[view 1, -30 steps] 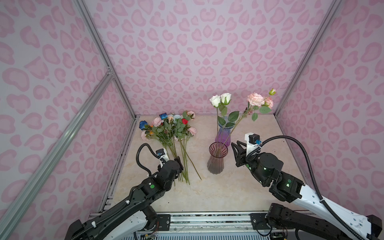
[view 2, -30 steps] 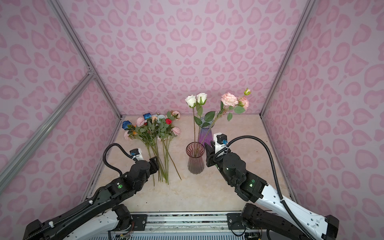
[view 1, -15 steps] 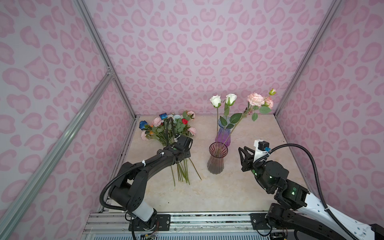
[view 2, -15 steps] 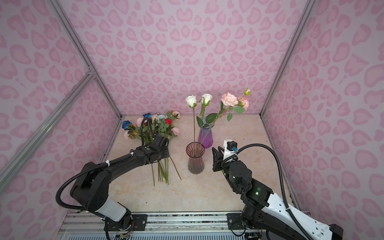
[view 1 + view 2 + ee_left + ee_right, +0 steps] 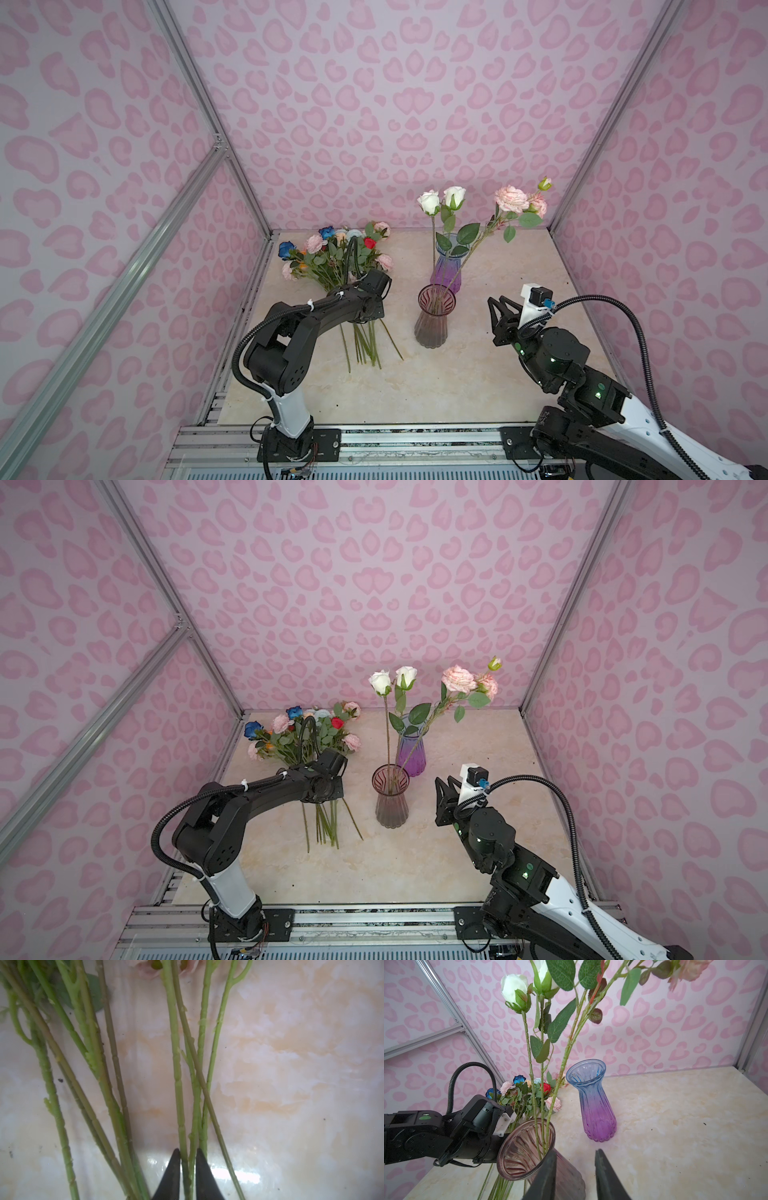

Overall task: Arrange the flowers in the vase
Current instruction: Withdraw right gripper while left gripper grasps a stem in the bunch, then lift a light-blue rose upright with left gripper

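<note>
While left tool (image 5: 188,1149) pinches 2 flower stems (image 5: 178,1084), right tool (image 5: 576,1150) parted, empty

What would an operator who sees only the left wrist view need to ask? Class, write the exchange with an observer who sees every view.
Operator: My fingers pinch stems. Is any flower in a vase yet?
Observer: Yes. White roses and pink blooms stand in the brown vase.
Operator: Is the right gripper free?
Observer: Yes. The right gripper hovers right of that vase, fingers apart, holding nothing.
</note>
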